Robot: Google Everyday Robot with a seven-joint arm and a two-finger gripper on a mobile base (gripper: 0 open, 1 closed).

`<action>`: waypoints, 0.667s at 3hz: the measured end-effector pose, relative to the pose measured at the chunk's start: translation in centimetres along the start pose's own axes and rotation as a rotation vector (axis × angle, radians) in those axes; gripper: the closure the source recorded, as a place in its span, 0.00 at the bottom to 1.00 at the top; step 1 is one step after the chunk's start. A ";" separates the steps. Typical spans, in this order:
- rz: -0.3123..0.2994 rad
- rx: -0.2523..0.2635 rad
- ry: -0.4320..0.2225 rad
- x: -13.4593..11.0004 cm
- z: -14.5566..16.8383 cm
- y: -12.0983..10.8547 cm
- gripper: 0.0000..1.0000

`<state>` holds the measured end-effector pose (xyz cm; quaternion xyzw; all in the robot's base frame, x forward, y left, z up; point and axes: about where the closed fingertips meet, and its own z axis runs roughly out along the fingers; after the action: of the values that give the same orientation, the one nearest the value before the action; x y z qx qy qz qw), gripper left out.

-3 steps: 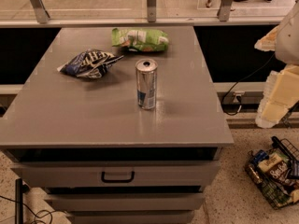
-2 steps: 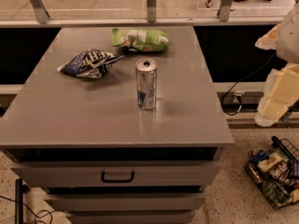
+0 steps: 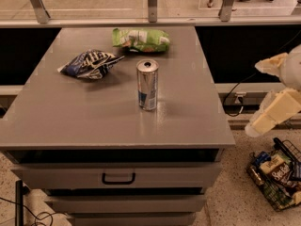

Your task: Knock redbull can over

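Observation:
The redbull can (image 3: 147, 84) stands upright near the middle of the grey cabinet top (image 3: 70, 121). It is slim and silver, with a blue patch low on its side and a pull-tab top. My gripper (image 3: 257, 125) is the cream-coloured end of the arm at the right edge of the camera view. It hangs off the table's right side, above the top's level and well apart from the can. It holds nothing that I can see.
A blue-and-white snack bag (image 3: 89, 63) lies behind the can to its left. A green-and-white snack bag (image 3: 141, 39) lies at the table's back. A wire basket of snacks (image 3: 277, 178) stands on the floor at the right. Drawers (image 3: 117, 177) face the front.

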<state>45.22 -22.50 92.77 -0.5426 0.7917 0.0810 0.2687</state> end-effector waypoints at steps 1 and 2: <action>0.035 0.042 -0.254 0.8 3.0 -1.4 0.00; 0.094 0.107 -0.495 0.1 2.6 -2.2 0.00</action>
<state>48.07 -22.41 90.87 -0.4538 0.7294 0.1815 0.4786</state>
